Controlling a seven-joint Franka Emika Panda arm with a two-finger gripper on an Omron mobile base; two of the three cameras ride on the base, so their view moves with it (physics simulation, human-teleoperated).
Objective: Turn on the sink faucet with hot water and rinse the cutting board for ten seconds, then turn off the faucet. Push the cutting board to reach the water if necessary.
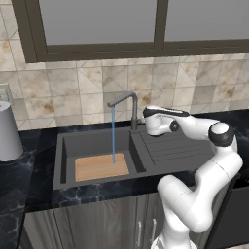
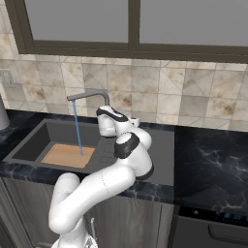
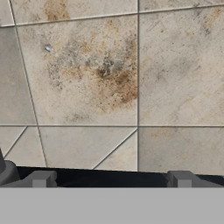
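The pincer (image 3: 111, 179) is spread wide, grasping nothing, beside the sink faucet (image 1: 133, 111) post — the water (image 1: 113, 135) falls onto the cutting board (image 1: 101, 167), lower and to its left in the sink (image 1: 61, 160).

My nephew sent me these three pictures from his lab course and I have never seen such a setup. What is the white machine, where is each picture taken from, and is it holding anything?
The white machine is a jointed robot arm in a computer-rendered kitchen. Two pictures come from cameras on its base, behind it to the left and to the right, so they show the same scene from two sides. The third comes from a camera on the hand and faces the tiled wall; the two small dark stubs at its bottom are the fingertips of the gripper. They stand wide apart with nothing between them, so nothing is held.

The sink is set in a black counter. In its basin lies the cutting board. The sink faucet is running: the water falls as a thin blue stream onto the board. The hand sits just beside the faucet post.
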